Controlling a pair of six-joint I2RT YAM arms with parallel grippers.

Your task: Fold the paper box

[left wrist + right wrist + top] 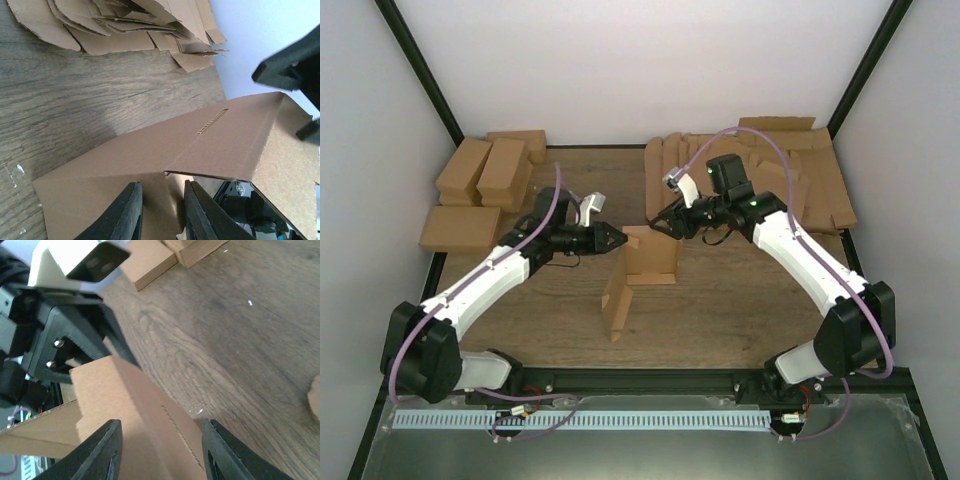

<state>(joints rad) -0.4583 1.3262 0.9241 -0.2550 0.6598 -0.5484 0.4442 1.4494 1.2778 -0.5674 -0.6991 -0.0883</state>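
Note:
The paper box (642, 265) stands upright in the middle of the table, partly folded, with one panel angled toward the front. My left gripper (616, 238) touches its top left edge. In the left wrist view my left gripper (162, 202) has its jaws a little apart, with the box's brown panel (210, 140) just beyond them. My right gripper (660, 226) is at the box's top right corner. In the right wrist view my right gripper (162, 450) is partly open and straddles the box's top panel (125, 405).
Narrow brick-shaped cardboard boxes (490, 170) lie at the back left, above a flat one (460, 228). A pile of flat cardboard sheets (770, 170) lies at the back right and also shows in the left wrist view (125, 25).

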